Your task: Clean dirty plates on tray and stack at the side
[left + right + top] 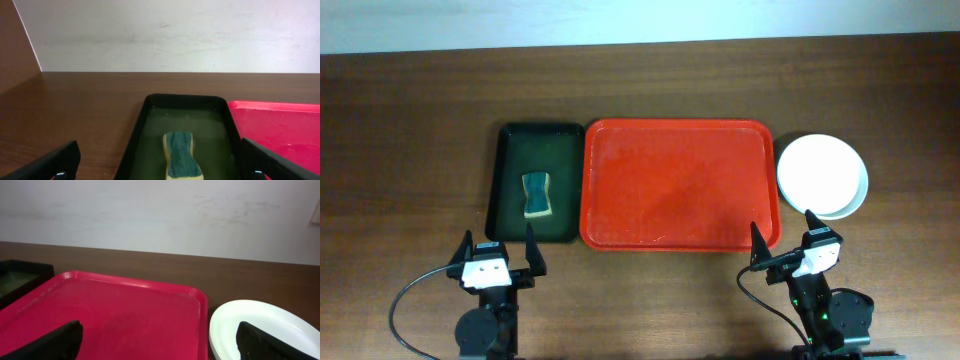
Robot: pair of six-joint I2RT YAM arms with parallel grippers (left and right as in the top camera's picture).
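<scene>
The red tray [680,185] lies in the middle of the table with nothing on it; it also shows in the right wrist view [120,310] and at the edge of the left wrist view [280,125]. The plates [822,176] sit stacked on the table to the tray's right, a white one on top, a pale blue-green rim showing beneath; the stack shows in the right wrist view [255,322]. My left gripper [500,250] is open and empty at the front left. My right gripper [784,236] is open and empty near the tray's front right corner.
A dark green tray [536,182] stands left of the red tray and holds a yellow sponge with a teal scouring face [536,194], also in the left wrist view [182,155]. A pale wall runs behind the table's far edge.
</scene>
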